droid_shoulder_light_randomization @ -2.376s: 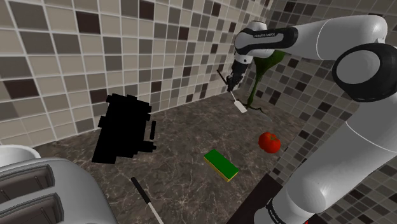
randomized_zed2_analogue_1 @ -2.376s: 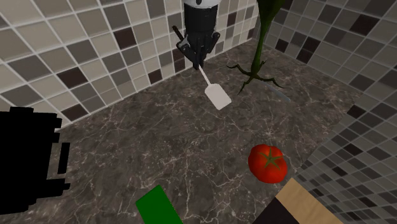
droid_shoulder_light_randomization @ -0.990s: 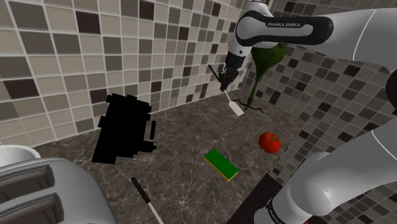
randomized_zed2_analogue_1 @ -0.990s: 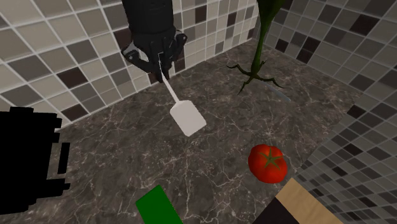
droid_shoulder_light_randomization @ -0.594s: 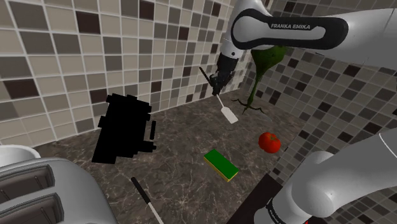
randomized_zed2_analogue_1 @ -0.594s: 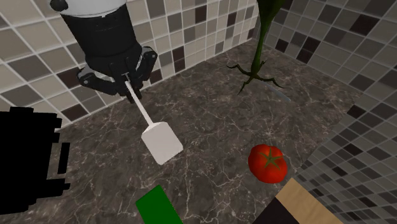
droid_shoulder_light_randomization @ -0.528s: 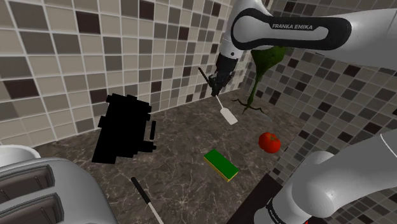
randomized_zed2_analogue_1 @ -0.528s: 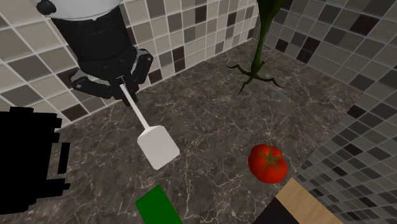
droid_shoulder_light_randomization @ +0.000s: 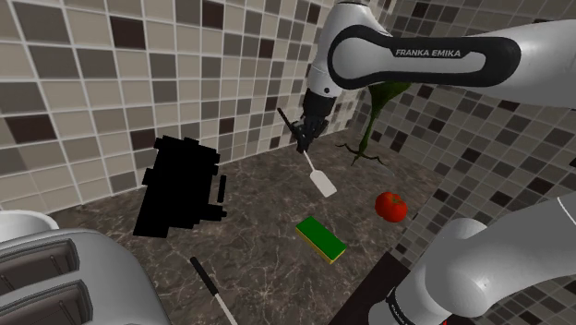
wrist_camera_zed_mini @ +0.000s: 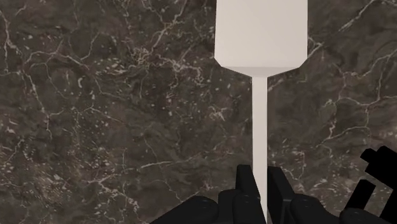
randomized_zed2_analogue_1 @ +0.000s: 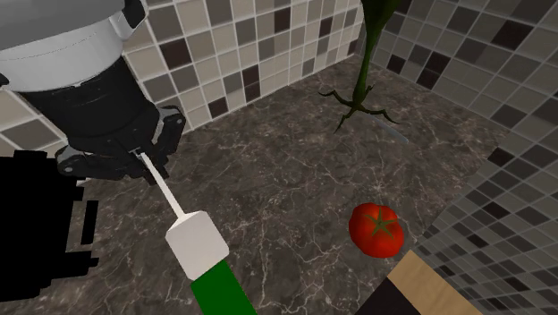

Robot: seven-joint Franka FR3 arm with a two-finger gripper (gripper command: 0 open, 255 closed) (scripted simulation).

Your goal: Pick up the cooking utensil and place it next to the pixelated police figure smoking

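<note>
A white spatula [droid_shoulder_light_randomization: 322, 182] hangs blade-down above the dark marble counter [droid_shoulder_light_randomization: 268, 222], its thin handle [randomized_zed2_analogue_1: 164, 191] clasped by my black gripper [droid_shoulder_light_randomization: 303, 138]. In the wrist view the fingers [wrist_camera_zed_mini: 247, 186] pinch the handle [wrist_camera_zed_mini: 259, 127], and the blade [wrist_camera_zed_mini: 262, 32] points away from the hand. The pixelated figure [droid_shoulder_light_randomization: 180, 187] is drawn as a plain black blocky shape standing at the shoulder view's left of the gripper, apart from it. In the second exterior view the gripper [randomized_zed2_analogue_1: 134, 154] is close beside the figure [randomized_zed2_analogue_1: 36, 224], with the blade [randomized_zed2_analogue_1: 197, 243] just above a green sponge [randomized_zed2_analogue_1: 224, 291].
A green sponge [droid_shoulder_light_randomization: 321, 238] and a red tomato [droid_shoulder_light_randomization: 390, 206] lie on the counter. A green plant stem [droid_shoulder_light_randomization: 374, 120] rises in the tiled corner. A toaster [droid_shoulder_light_randomization: 46, 277] and a black-and-white stick [droid_shoulder_light_randomization: 212, 288] sit at the near left. A wooden board [randomized_zed2_analogue_1: 429, 291] lies near the tomato [randomized_zed2_analogue_1: 376, 229].
The gripper has carried the spatula from near the plant towards the shoulder view's left and somewhat lower, closer to the black figure. It stays shut on the handle throughout.
</note>
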